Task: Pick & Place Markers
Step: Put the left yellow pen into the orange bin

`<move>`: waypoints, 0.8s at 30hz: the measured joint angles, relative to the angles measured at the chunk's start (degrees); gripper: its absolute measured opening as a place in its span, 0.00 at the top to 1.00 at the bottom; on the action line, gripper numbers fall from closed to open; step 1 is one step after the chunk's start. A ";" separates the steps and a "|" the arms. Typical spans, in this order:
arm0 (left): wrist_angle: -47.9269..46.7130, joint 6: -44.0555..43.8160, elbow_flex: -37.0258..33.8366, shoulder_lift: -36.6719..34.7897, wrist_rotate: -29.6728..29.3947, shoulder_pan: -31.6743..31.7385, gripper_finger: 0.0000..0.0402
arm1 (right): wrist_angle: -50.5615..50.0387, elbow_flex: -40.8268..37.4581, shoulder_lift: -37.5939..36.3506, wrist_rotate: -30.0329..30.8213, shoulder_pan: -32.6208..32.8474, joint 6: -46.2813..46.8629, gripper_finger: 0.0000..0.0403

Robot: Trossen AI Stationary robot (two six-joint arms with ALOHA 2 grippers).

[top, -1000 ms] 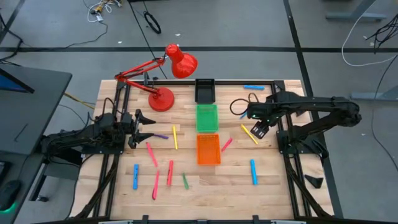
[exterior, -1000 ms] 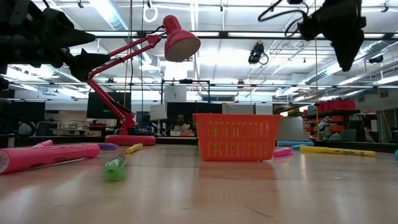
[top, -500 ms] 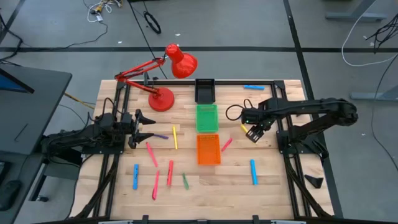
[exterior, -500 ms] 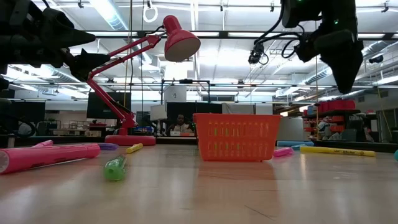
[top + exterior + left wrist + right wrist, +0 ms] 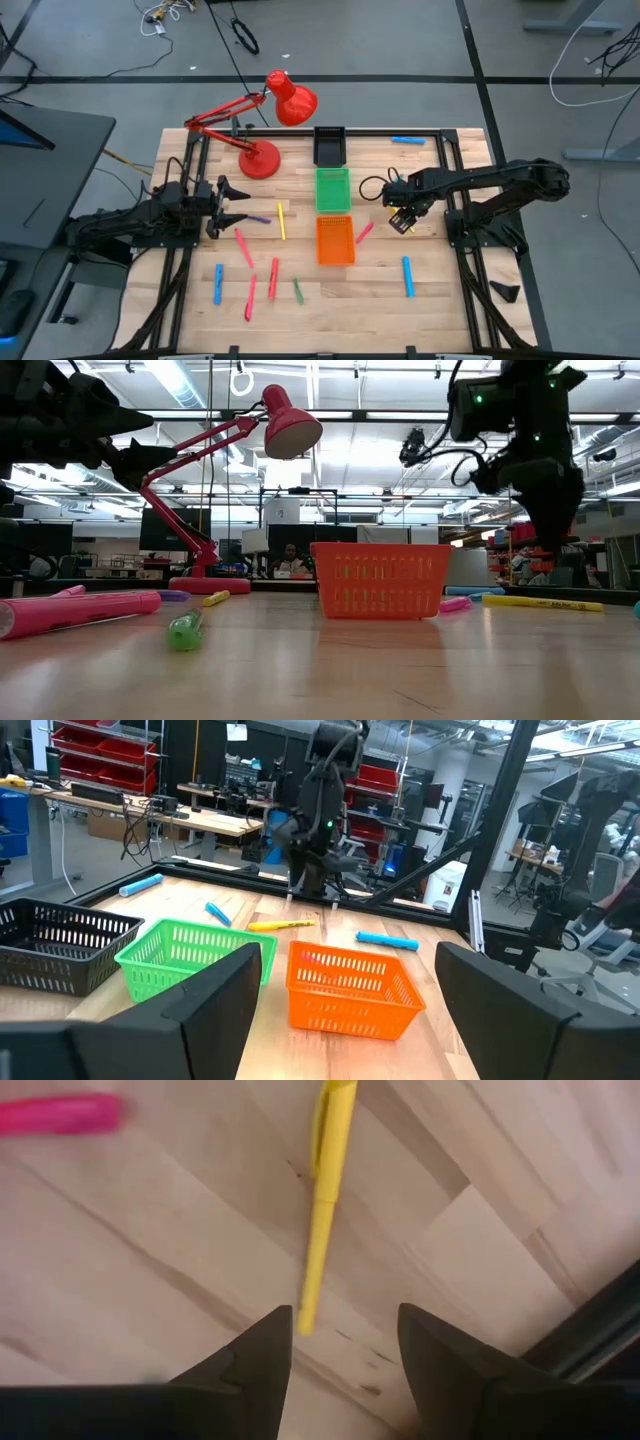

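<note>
I've got the right gripper partly open over the yellow marker, just right of the orange basket; left gripper spread wider.

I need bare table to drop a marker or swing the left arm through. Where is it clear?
Bare wood lies along the near edge below the orange tray, between the green marker and the right blue marker. The strip between the lamp base and the black tray is free too. The near-left marker cluster is crowded, as is the area around the right gripper.
</note>
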 joint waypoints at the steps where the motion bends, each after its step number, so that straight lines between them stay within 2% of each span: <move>1: 0.00 0.02 0.00 -0.02 -0.02 0.01 0.23 | 0.67 -0.69 0.30 -0.02 0.00 0.08 0.54; 17: 0.00 -0.01 -0.01 -0.02 0.00 0.00 0.23 | 12.58 -6.16 7.43 -0.23 -0.36 -2.51 0.54; 24: 0.00 0.00 -0.02 0.01 0.01 0.00 0.23 | 17.23 -9.28 8.21 -1.79 -1.36 -3.06 0.54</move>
